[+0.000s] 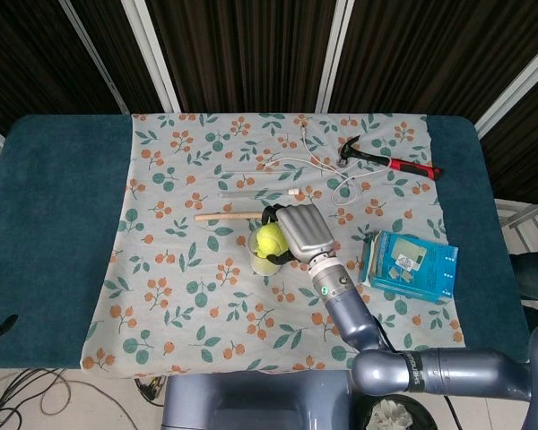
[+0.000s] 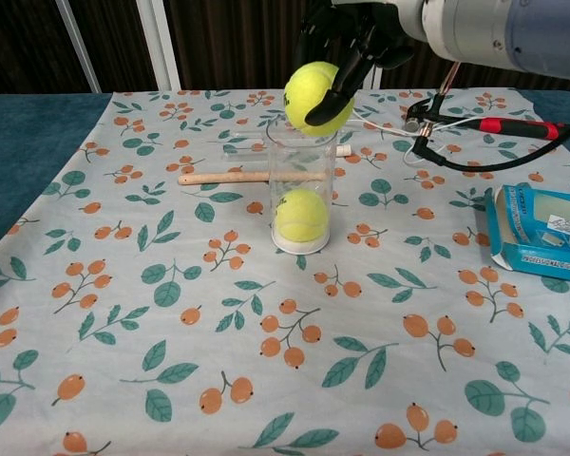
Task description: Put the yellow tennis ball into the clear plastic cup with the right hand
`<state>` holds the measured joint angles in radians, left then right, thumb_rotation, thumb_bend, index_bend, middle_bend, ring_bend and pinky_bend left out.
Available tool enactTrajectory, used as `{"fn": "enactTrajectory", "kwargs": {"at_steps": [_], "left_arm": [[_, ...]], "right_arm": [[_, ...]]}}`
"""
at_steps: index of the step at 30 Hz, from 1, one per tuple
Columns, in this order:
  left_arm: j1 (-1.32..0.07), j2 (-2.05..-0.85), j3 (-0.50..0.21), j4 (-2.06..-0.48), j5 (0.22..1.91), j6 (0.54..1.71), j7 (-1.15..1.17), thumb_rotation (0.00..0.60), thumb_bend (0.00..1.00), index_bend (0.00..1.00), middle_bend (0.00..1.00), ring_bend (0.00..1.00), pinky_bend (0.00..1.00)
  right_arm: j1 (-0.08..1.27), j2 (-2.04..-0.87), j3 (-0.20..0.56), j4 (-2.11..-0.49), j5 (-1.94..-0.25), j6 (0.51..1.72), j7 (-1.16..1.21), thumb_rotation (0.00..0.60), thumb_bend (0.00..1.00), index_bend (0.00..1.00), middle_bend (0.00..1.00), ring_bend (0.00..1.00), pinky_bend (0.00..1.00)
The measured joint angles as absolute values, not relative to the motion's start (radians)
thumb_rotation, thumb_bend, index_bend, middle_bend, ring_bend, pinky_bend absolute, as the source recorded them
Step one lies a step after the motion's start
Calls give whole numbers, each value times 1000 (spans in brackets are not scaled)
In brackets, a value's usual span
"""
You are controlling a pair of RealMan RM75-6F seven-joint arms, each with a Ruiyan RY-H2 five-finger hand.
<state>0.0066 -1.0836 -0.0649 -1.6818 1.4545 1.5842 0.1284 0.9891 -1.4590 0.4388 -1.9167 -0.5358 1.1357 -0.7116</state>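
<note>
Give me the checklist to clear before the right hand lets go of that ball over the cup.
1. Grip: right hand holds the tennis ball: ok.
2. Ball over the clear plastic cup: ok in both views.
3. Ball low enough: it hangs just above the rim: ok.
4. Cup upright: ok.
5. Room inside: a second ball already lies at the bottom; space above it: ok.
6. Wooden stick lies behind the cup, apart: ok.
</note>
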Motion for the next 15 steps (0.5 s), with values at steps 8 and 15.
{"fn": "enactTrajectory", "kwargs": {"at_steps": [8, 15], "left_arm": [[5, -1085, -65, -1680, 1453, 1581, 131, 600, 21, 131, 0, 0, 0], [4, -1084, -65, -1681, 1449, 1578, 129, 600, 21, 131, 0, 0, 0]], "right_arm": [[1018, -1426, 412, -1921, -508, 1097, -704, 600, 277, 164, 96, 223, 1000], [1028, -1396, 408, -1941, -505, 1110, -682, 600, 255, 145, 71, 179, 1000]]}}
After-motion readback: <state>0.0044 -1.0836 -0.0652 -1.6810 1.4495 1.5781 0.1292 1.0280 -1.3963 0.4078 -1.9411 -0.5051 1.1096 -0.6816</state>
